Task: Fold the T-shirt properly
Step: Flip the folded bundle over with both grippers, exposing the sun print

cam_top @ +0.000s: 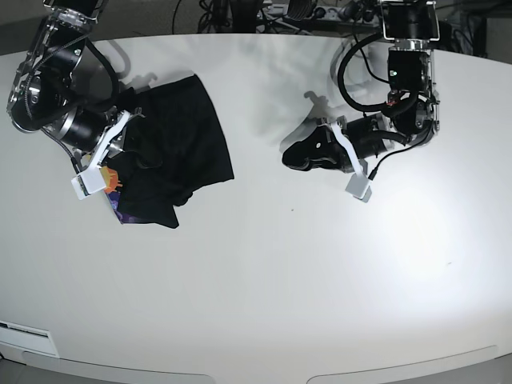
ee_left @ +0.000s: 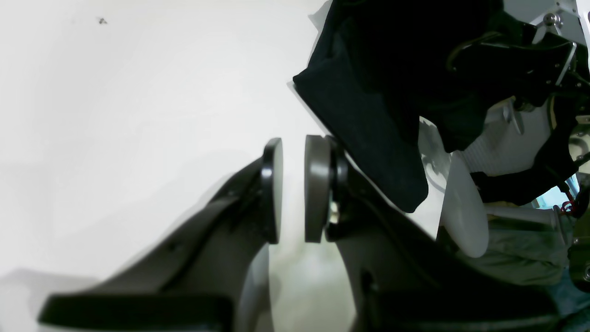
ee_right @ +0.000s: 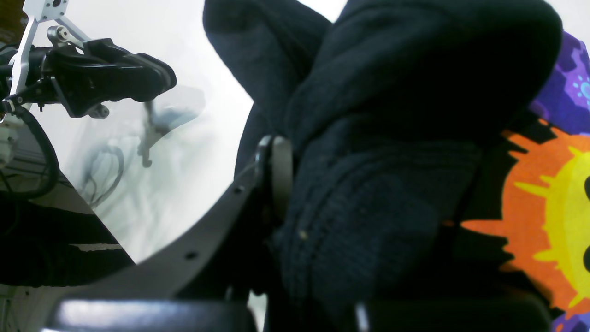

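White surface (cam_top: 264, 288) filling most of the base view, with dark cables running along the top edge. We are seeing the T-shirt (cam_top: 172, 148) lying bunched at the upper left of that view, mostly black, a small patch of orange and purple print showing at its lower left corner. Our right gripper (cam_top: 120, 156) is sitting at the shirt's left edge; in the right wrist view it is pinching a thick fold of black cloth (ee_right: 368, 207), with the orange sun print at the frame's right. Our left gripper (cam_top: 296, 156) is hovering over bare surface at the upper right of the base view, well apart from the shirt. In the left wrist view its pads (ee_left: 317, 189) are standing slightly parted, nothing between them.
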Available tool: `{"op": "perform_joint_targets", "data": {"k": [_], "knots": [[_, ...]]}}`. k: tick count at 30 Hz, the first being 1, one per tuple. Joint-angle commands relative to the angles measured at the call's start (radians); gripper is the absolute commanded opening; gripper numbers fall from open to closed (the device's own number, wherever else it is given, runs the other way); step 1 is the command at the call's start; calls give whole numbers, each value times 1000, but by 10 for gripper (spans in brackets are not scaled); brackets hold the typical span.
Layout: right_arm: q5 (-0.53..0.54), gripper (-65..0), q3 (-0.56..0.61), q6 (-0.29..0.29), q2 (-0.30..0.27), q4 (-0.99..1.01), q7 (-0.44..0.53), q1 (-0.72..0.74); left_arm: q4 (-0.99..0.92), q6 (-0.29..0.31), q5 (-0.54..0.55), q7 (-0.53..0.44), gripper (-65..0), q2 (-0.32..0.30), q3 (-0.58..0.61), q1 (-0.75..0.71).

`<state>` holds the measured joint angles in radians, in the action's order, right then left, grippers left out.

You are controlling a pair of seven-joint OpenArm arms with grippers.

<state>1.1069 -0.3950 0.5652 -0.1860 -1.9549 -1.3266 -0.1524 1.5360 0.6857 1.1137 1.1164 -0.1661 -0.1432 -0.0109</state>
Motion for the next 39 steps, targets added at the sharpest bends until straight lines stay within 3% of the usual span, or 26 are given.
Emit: {"op": "perform_joint_targets", "data": {"k": [1, 3, 4, 9, 20, 22, 23, 24, 25, 27, 29, 31, 34, 39], "knots": [[44, -508, 0, 2, -14, -16, -2, 11, 15, 12, 20, -17, -544, -6, -1, 16], [135, -313, 25, 18, -29, -16, -48, 11, 15, 12, 21, -18, -544, -5, -1, 16], [190, -264, 39, 42, -35, -16, -70, 11, 15, 12, 21, -23, -544, -5, -1, 17], [355, -256, 70, 119, -42, -16, -70, 12, 15, 12, 20, -40, -544, -5, -1, 16], [377, -262, 68, 133, -42, -16, -70, 20, 15, 12, 20, -39, -544, -5, -1, 16], [377, -356, 68, 133, -42, -16, -50, 20, 15, 12, 21, -39, -575, -5, -1, 16], [377, -456, 68, 133, -42, -16, -31, 20, 15, 12, 30, -39, -638, -6, -1, 16], [377, -579, 68, 133, -42, -16, -6, 26, 15, 12, 53, -37, -650, -6, -1, 16], [377, -650, 68, 133, -42, -16, 16, 33, 15, 12, 87, -35, -650, -9, -1, 17], [244, -650, 68, 133, -42, -16, 112, 45, 16, 12, 208, 5, -650, -11, -1, 28], [66, -650, 68, 133, -42, -16, 248, 58, 18, 12, 370, 124, -650, -11, -1, 57], [-99, -650, 69, 133, -45, -16, 362, 75, 36, 12, 370, 179, -650, -4, 1, 87], [-245, -650, 76, 133, -63, -10, 465, 90, 76, 12, 370, 186, -650, -3, 66, 117], [-431, -650, 156, 77, -105, 48, 534, 151, 90, 12, 335, 185, -650, 14, 324, 173]]}}
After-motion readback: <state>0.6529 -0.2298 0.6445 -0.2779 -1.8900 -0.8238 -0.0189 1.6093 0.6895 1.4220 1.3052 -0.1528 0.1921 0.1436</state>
